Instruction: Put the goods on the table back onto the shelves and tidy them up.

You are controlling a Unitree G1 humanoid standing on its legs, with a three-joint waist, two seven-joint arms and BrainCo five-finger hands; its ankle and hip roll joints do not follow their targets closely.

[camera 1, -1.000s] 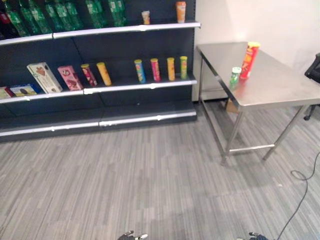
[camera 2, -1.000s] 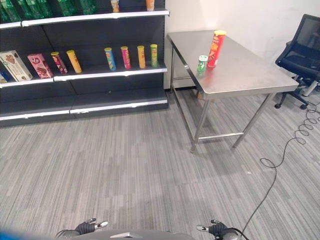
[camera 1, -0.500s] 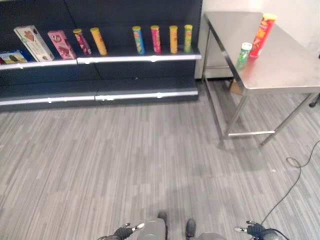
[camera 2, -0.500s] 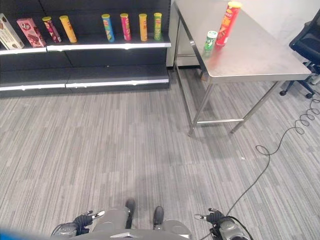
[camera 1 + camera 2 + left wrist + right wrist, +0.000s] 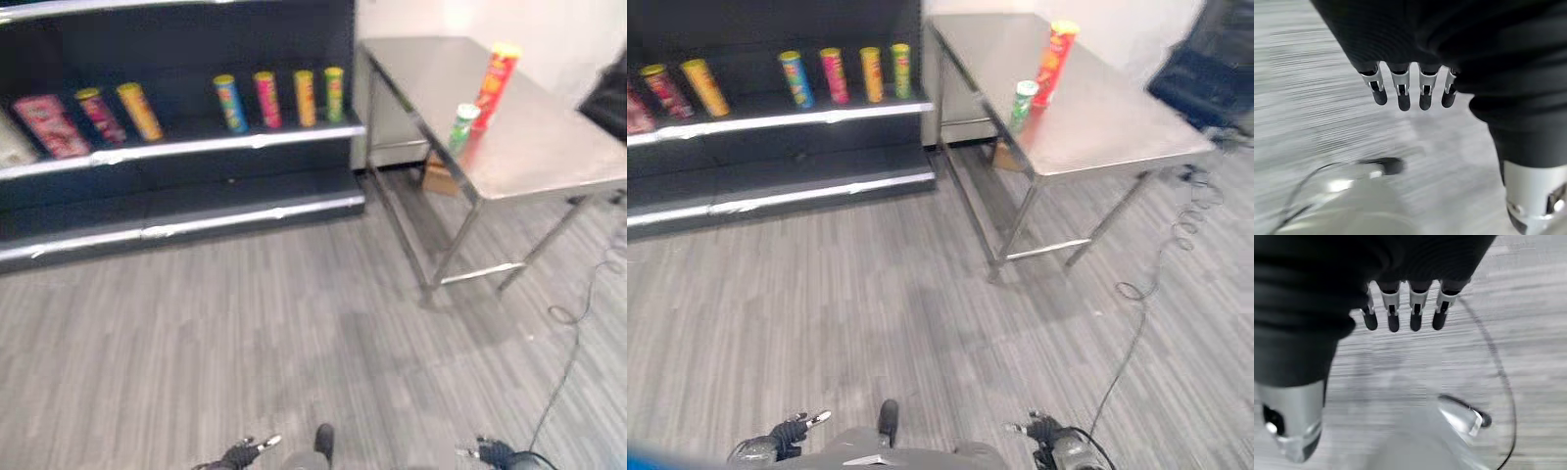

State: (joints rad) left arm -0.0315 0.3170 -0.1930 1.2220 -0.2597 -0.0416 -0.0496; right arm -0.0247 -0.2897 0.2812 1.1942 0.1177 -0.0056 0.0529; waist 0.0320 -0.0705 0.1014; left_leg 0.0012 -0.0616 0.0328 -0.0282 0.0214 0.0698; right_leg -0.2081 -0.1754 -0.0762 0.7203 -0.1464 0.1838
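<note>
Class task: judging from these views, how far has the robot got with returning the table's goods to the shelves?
Done: nothing visibly. In hand: nothing; the left hand and right hand hang open above the floor. Left: the tall red can and short green can both stand on the steel table, away from the shelf of upright cans.

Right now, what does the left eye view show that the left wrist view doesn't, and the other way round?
Left eye view: the shelf with a row of upright tubes, and the steel table bearing a tall red can with a short green can beside it. Left wrist view: the left hand from close, fingers straight, holding nothing. Shared: the grey floor and the left hand, which sits small at the eye view's lower edge.
</note>
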